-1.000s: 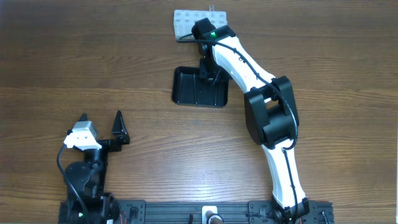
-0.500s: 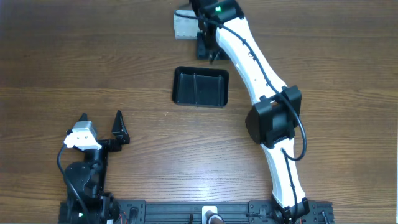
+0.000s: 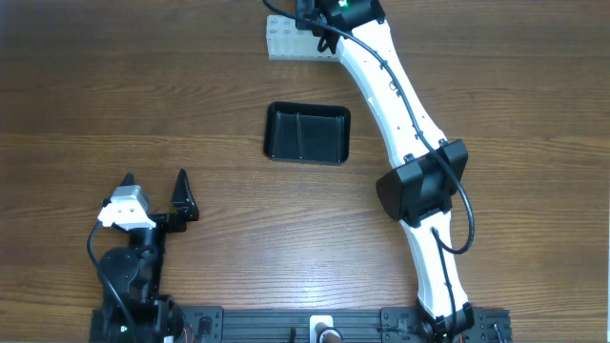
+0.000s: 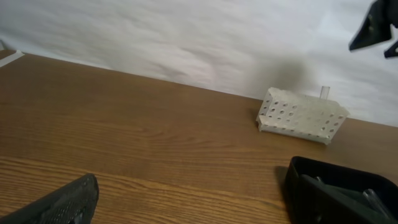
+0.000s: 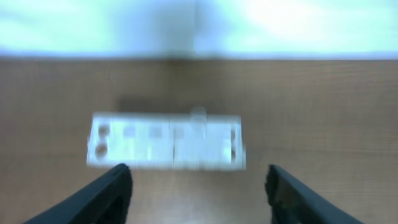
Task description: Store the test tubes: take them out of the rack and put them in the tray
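Note:
The white perforated rack (image 3: 284, 40) stands at the table's far edge, with one clear test tube (image 4: 324, 93) sticking up near its right end. In the right wrist view the rack (image 5: 165, 140) and the tube (image 5: 198, 114) lie just beyond my right gripper (image 5: 196, 193), which is open and holds nothing. From above, this gripper (image 3: 307, 11) hangs over the rack at the picture's top edge. The black tray (image 3: 307, 133) sits mid-table, in front of the rack. My left gripper (image 3: 154, 177) rests open near its base, far from both.
The stretched right arm (image 3: 391, 90) runs past the tray's right side. Bare wooden table surrounds the tray and the rack. A white wall rises behind the table's far edge.
The right arm has swung from over the tray out to the rack at the far edge. The left arm has not moved.

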